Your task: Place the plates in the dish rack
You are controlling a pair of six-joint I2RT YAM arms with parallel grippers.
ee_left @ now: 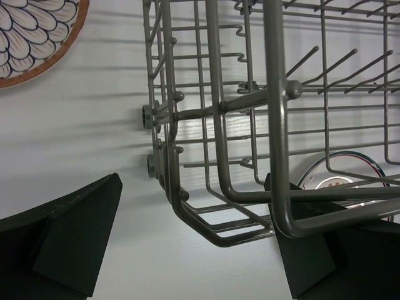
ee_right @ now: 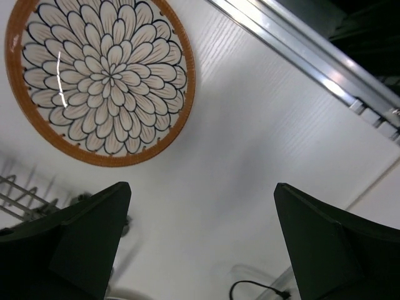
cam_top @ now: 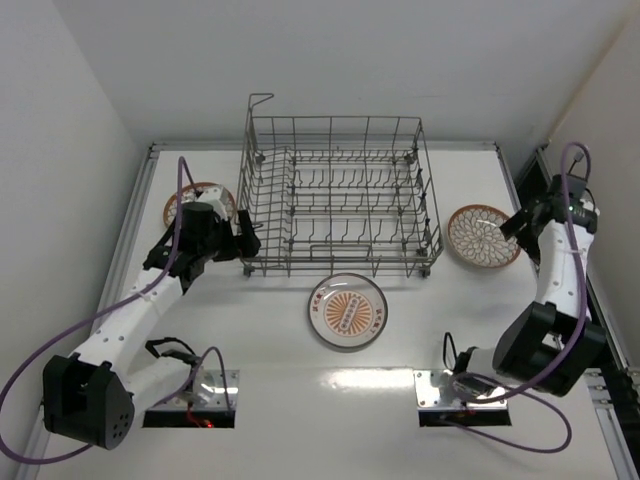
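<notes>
The grey wire dish rack stands at the back middle of the table with no plates in it. A white plate with an orange sunburst centre lies flat in front of it. A petal-pattern plate with an orange rim lies to the rack's right. Another brown-rimmed plate lies to its left, partly hidden by my left arm. My left gripper is open at the rack's front left corner, and the corner wires sit between its fingers. My right gripper is open and empty over the right edge of the petal plate.
A metal rail runs along the table's right edge, close to my right arm, and shows in the right wrist view. White walls close in the back and sides. The arm bases and purple cables sit at the near edge.
</notes>
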